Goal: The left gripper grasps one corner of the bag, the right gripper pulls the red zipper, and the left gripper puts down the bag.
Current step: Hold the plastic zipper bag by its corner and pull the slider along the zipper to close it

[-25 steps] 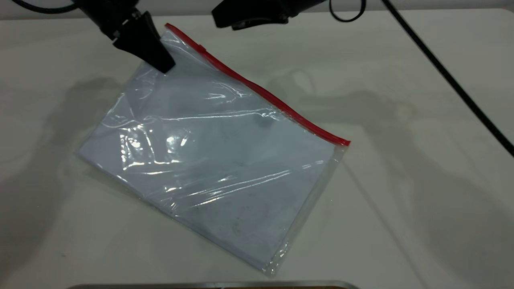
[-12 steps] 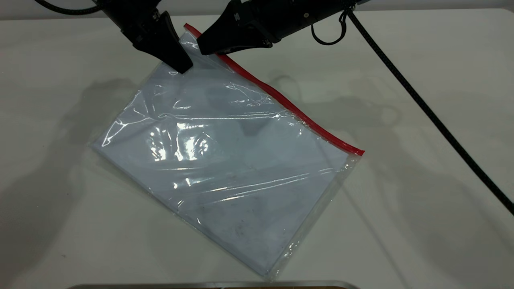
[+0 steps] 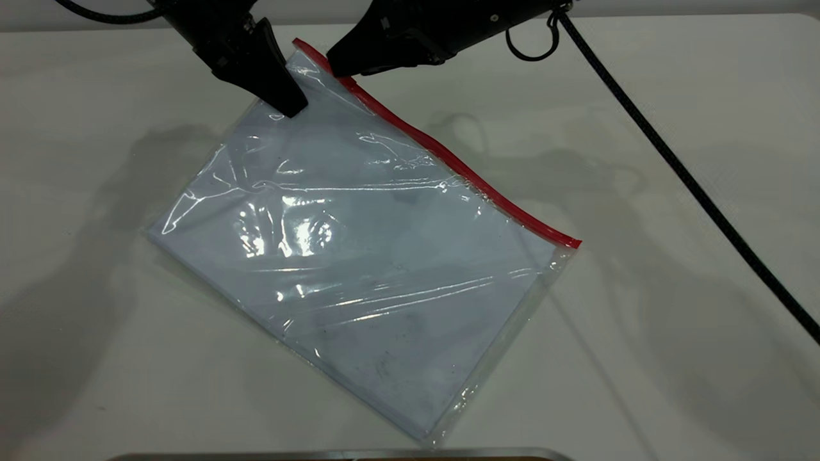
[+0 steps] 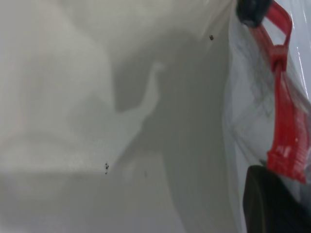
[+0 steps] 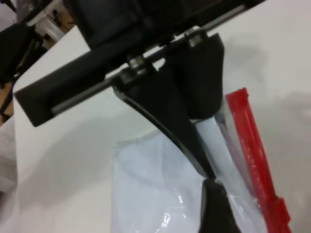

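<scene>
Holding the bag [image 3: 359, 250] by its far corner, the left gripper [image 3: 291, 105] is pinched onto the clear film just beside the end of the red zipper [image 3: 448, 163]; the right wrist view shows its 2 fingers [image 5: 194, 141] closed on the plastic. That corner is lifted; the rest of the bag lies flat and skewed on the table [image 3: 672, 320], paper sheets inside. The right gripper [image 3: 336, 67] hovers at the same end of the zipper, tip touching or just above the strip; cannot tell whether its jaws are apart or together. Slider tab [image 4: 279, 53] sits close to the held corner.

Handling, as judged: film thin, glossy, slippery, crinkles easily; light overall. Best hold for the pull is the small slider tab, not the strip.
</scene>
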Motion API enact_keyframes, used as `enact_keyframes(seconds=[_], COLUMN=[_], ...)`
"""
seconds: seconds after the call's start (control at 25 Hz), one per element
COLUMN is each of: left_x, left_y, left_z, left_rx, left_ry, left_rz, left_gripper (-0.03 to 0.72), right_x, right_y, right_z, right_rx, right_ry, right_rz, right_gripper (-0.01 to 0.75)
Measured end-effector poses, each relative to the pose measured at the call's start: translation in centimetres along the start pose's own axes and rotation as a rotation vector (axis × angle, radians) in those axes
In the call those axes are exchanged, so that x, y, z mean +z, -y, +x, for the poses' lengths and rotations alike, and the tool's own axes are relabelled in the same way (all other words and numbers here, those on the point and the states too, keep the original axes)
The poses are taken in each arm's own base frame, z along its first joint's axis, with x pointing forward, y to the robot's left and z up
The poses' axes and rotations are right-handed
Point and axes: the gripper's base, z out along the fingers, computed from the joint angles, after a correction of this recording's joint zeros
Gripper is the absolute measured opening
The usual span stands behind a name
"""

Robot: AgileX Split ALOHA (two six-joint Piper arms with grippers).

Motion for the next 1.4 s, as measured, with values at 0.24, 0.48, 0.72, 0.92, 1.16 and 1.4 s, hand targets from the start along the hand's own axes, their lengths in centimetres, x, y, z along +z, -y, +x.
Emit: enact_keyframes(seconds=[0.24, 0.48, 0.72, 0.92, 1.16, 1.4], left_x=[0.0, 0.0, 0.0, 0.0, 0.0, 0.0], left_y=[0.0, 0.0, 0.0, 0.0, 0.0, 0.1], left_z=[0.0, 0.0, 0.0, 0.0, 0.0, 0.0], left_rx=[0.0, 0.0, 0.0, 0.001, 0.002, 0.002], left_ry=[0.0, 0.001, 0.001, 0.001, 0.001, 0.0], left_rz=[0.0, 0.0, 0.0, 0.0, 0.004, 0.01], left_gripper=[0.053, 0.053, 0.053, 0.053, 0.053, 0.053], right_x=[0.7, 1.6, 1.5, 1.5, 1.5, 1.5], right_y=[0.6, 1.2, 0.8, 0.7, 0.7, 0.7], right_z=[0.9, 2.3, 2.0, 1.9, 2.0, 2.1], right_rx=[0.052, 0.12, 0.135, 0.126, 0.118, 0.108], right_ry=[0.015, 0.031, 0.064, 0.069, 0.063, 0.053], right_rz=[-0.001, -0.021, -0.064, -0.072, -0.072, -0.073], right_gripper=[0.509, 0.505, 0.434, 0.317, 0.195, 0.148])
